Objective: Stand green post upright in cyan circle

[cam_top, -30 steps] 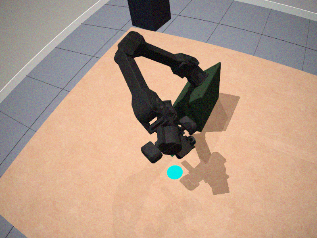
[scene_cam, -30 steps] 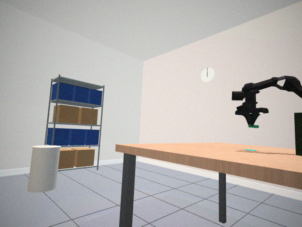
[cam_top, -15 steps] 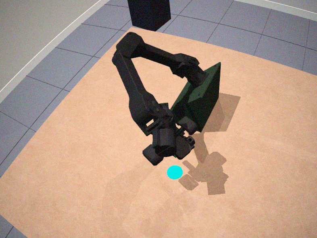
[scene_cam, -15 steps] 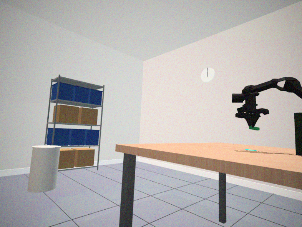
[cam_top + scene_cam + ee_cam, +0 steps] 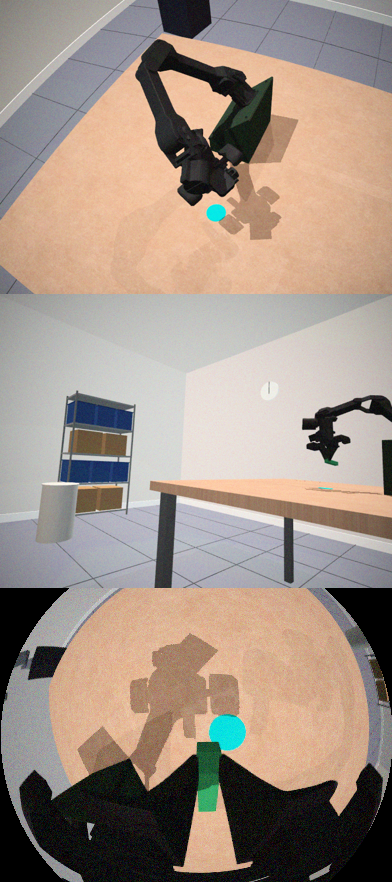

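Observation:
My gripper (image 5: 328, 459) (image 5: 208, 759) is shut on the green post (image 5: 331, 462) (image 5: 208, 775) and holds it in the air, well above the table. The post lies close to level, tilted a little in the exterior view. In the wrist view it runs between the fingertips, its dark end face towards the circle. The cyan circle (image 5: 216, 213) (image 5: 325, 488) (image 5: 228, 732) is flat on the table, with nothing standing on it. In the top view the arm hides the post and the fingertips.
The dark green angled base block (image 5: 259, 110) (image 5: 386, 468) under the arm stands on the table (image 5: 95, 190) (image 5: 253, 490), behind the circle in the top view. The arm's shadow falls beside the circle. A shelf (image 5: 101, 428) and a white bin (image 5: 57, 512) stand off the table.

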